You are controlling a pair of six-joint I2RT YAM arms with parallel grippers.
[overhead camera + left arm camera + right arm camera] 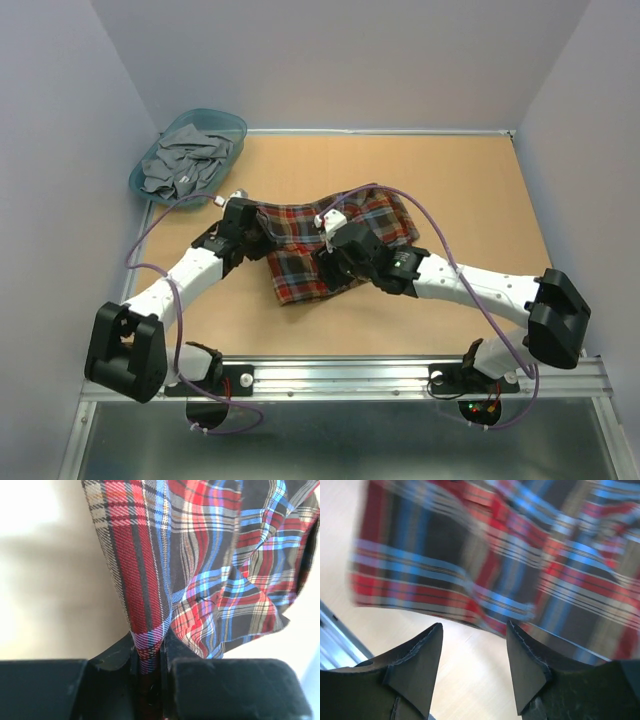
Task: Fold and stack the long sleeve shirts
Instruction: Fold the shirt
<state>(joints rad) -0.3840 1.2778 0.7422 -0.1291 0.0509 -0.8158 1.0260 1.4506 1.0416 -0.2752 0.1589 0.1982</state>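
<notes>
A: Starting at the near side, how do the grippers stand?

B: The right gripper [472, 630] hangs over the plaid shirt [295, 268], about at its middle. Its jaws are apart and nothing is between them. In the wrist view the cloth lies just beyond the tips, toward 12 o'clock.

A: And the other one?

B: The left gripper [150, 647] is at the shirt's 10 o'clock corner. Its jaws are pressed narrow on a fold of the plaid cloth.

A: Where does the shirt lie?

B: It lies crumpled on the table [460, 180], around the centre, a little toward 9 o'clock.

A: And farther back?

B: At the 10 o'clock corner is a teal basket [232, 122] with grey clothes [185, 165] inside. It is apart from the shirt.
</notes>
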